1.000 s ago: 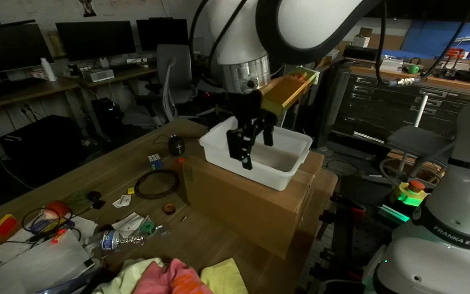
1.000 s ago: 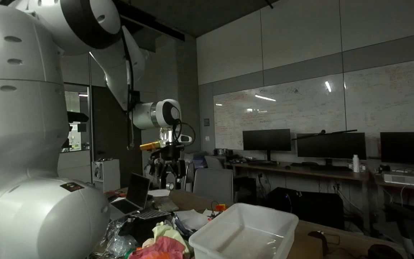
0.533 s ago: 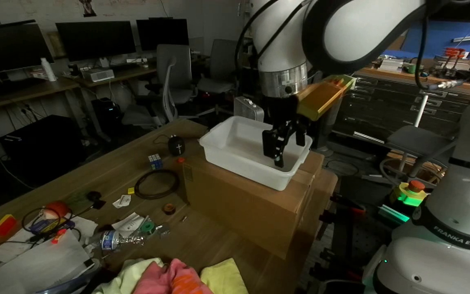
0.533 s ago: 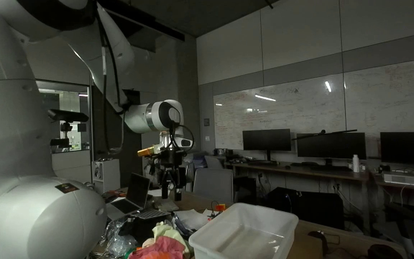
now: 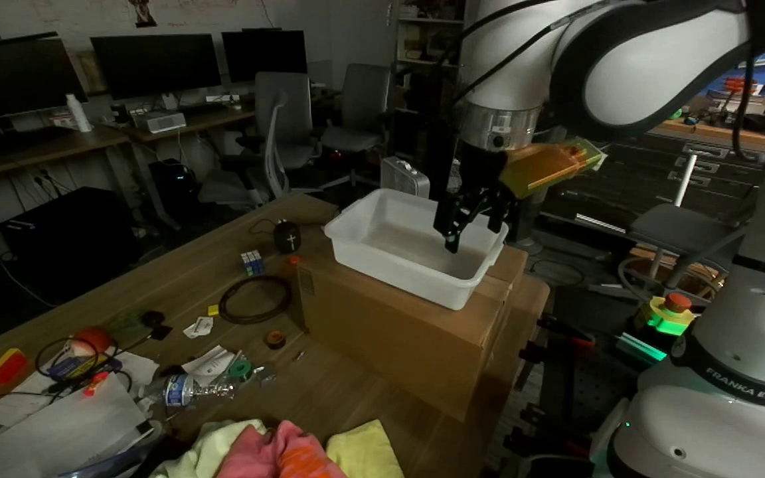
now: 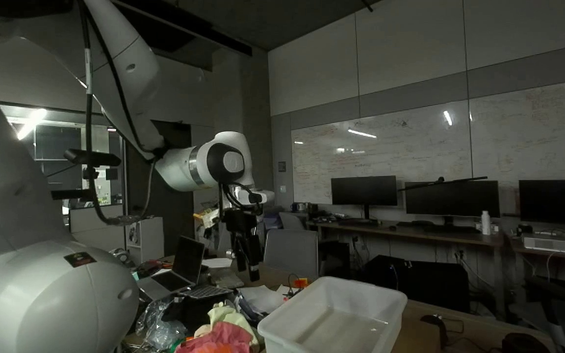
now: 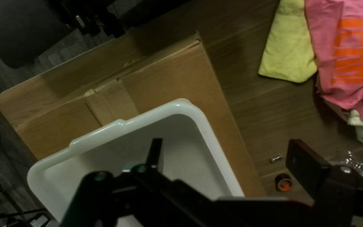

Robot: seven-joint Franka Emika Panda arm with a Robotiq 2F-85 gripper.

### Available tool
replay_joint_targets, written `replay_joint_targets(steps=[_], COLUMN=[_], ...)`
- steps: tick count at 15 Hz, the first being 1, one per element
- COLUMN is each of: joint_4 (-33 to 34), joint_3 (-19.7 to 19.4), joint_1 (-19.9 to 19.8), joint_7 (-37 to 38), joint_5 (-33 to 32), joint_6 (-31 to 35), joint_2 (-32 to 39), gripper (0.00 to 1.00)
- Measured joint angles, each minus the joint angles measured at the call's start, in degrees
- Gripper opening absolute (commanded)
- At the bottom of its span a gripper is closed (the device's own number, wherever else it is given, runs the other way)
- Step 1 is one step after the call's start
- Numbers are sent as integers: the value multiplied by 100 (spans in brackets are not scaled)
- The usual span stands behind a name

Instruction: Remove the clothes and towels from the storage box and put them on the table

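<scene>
The white storage box point(image 5: 399, 269) holds nothing that I can see; its bare floor point(image 6: 334, 333) shows. Clothes and towels lie heaped on the wooden table point(image 5: 362, 408) at the near side: a pink-red piece with orange print point(image 7: 354, 63), a yellow cloth point(image 7: 290, 44) and a pale yellow one point(image 5: 213, 451). A strip of peach-tan cloth point(image 6: 204, 329) peeks out beside the pink. My gripper point(image 5: 474, 229) is above the storage box's end nearest the arm base, pointing down. In the wrist view its jaws stand wide apart with nothing between them.
A brown cardboard box point(image 5: 389, 338) supports the storage box near the table's edge. Around the heap lie a plastic bottle point(image 5: 180, 390), papers point(image 5: 64, 431), a coiled cable point(image 5: 254, 318) and a tape roll point(image 7: 284, 182). A laptop point(image 6: 188, 260) stands farther along the table.
In an exterior view my arm has swung to the right, carrying the gripper from the box's middle to its right end. It has stayed open. Clothes and storage box have not moved.
</scene>
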Motion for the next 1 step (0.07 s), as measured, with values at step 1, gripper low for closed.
replay_joint_targets(steps=[1], joint_4=[-79], joint_3=[0], joint_1=[-46], joint_7=[7], joint_5=[0], joint_6=[111], joint_2=[-42], gripper=[100])
